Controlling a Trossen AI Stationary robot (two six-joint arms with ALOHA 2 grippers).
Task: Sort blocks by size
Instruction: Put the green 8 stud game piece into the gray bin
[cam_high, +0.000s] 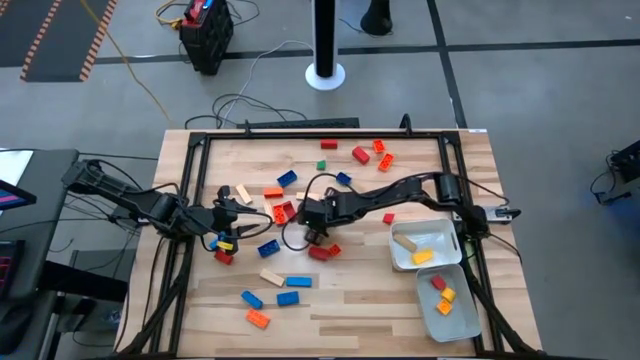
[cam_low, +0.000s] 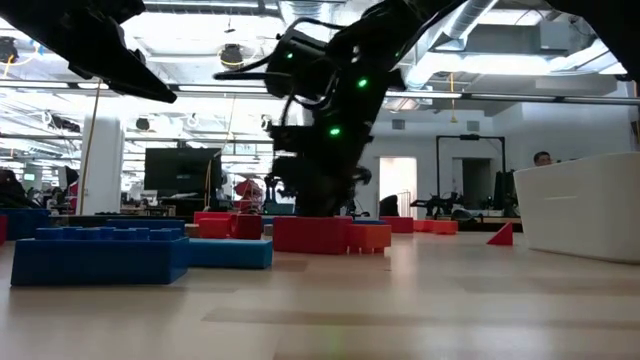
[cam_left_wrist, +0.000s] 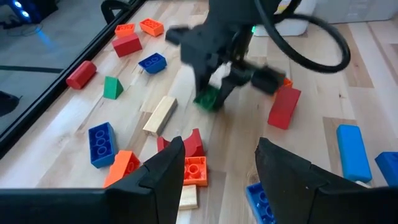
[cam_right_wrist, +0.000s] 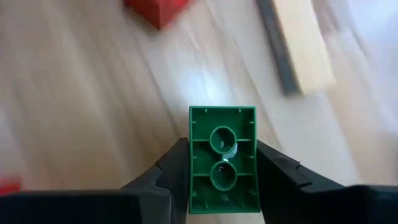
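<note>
Gripping a green block, your right gripper has its fingers pressed against both sides of it, near the table's middle, beside a red block. Your left gripper waits at the left, fingers parted, nothing between them. Other blocks lie scattered across the table; a few sit in the two white trays at the right.

Overhead camera looks straight down on the table; low camera looks level across it; wrist cameras look close past their fingers, both showing a green block.
</note>
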